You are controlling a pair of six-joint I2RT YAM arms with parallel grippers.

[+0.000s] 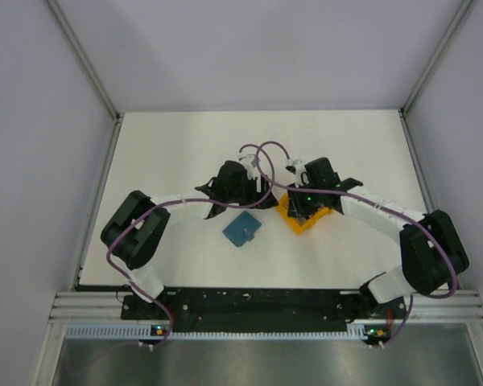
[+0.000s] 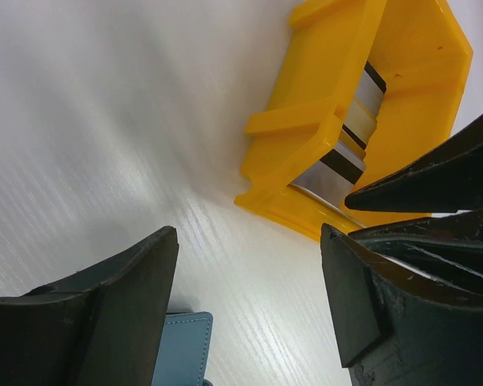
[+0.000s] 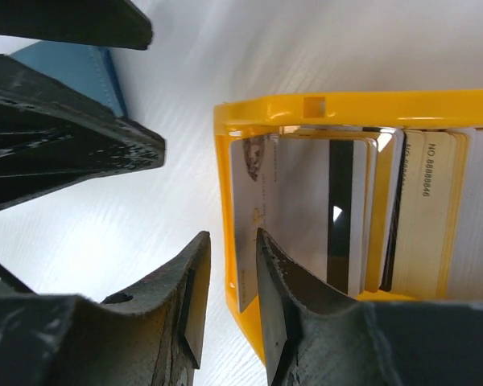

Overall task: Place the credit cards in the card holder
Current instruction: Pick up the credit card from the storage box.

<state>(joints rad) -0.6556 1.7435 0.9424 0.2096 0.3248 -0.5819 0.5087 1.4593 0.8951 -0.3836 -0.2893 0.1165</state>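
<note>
Layout as I see it from my console: card holder (image 1: pixel 241 229) flat on the table (image 1: pixel 169 145), just left of the rack (image 1: pixel 304 215). Credit cards (image 3: pixel 306 217) stand on edge inside the rack. Left pincer (image 2: pixel 248 233) just behind the holder, right pincer (image 3: pixel 233 237) at the rack's near end.

Spotted a yellow rack (image 2: pixel 306 121) at upper right with cards (image 2: pixel 338 161) standing inside; caught a blue wallet (image 2: pixel 185 346) corner at bottom centre, between the left gripper's (image 2: pixel 249 241) spread fingers.
</note>
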